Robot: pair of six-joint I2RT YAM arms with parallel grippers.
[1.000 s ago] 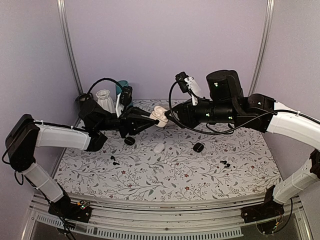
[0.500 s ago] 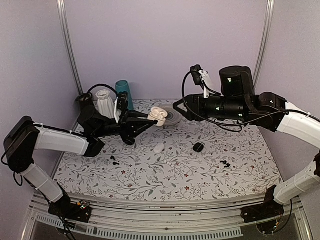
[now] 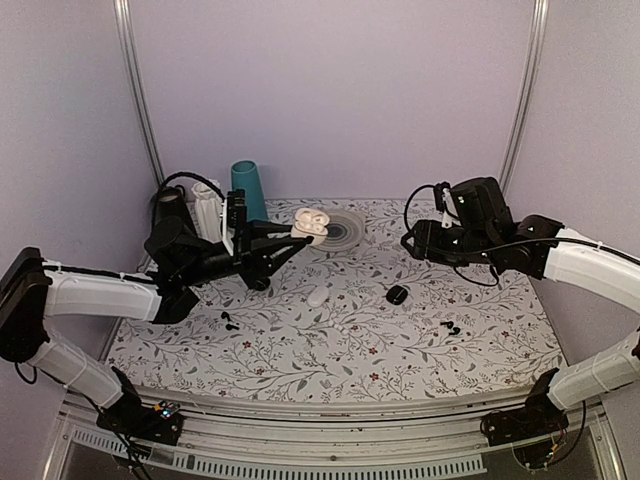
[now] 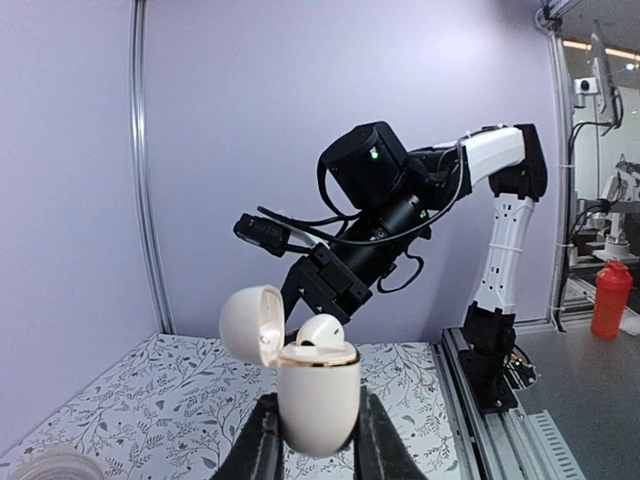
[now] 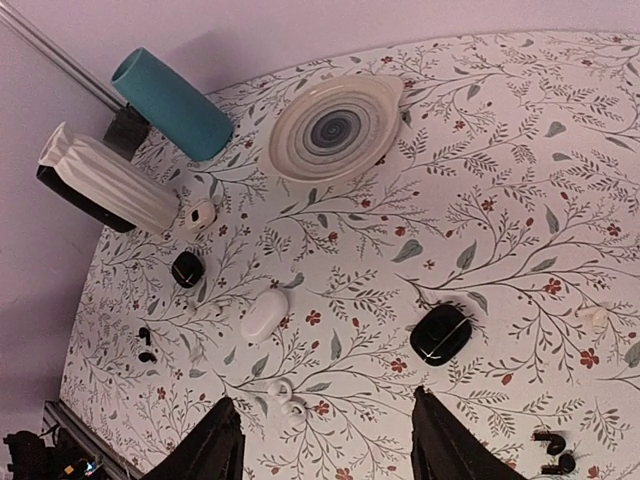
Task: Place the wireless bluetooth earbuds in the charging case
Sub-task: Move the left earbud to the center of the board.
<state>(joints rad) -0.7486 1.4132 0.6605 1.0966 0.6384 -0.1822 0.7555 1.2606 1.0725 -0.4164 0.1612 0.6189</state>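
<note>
Near the front edge of the table (image 3: 300, 370), only tiny black and white buds (image 3: 452, 327). Farther in, a white oval pebble (image 3: 318, 296) and a black case (image 3: 397, 294), well apart. Above them, left gripper (image 4: 315, 432) squeezed tight on the white case (image 4: 318, 398), up in the air, lid open, one white earbud (image 4: 320, 330) sitting inside. Right gripper (image 5: 325, 445) spread apart, holding nothing, far off to the right. Plate (image 5: 335, 128) near the back wall.

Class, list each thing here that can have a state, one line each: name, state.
Glossy white clamshell charging case: lid open, held aloft.
Small white earbud: sitting in the open case.
Left gripper: shut on the case.
Right gripper: open, empty.
Round black case: shut, lying flat.
Teal tapered cup: standing upright.
</note>
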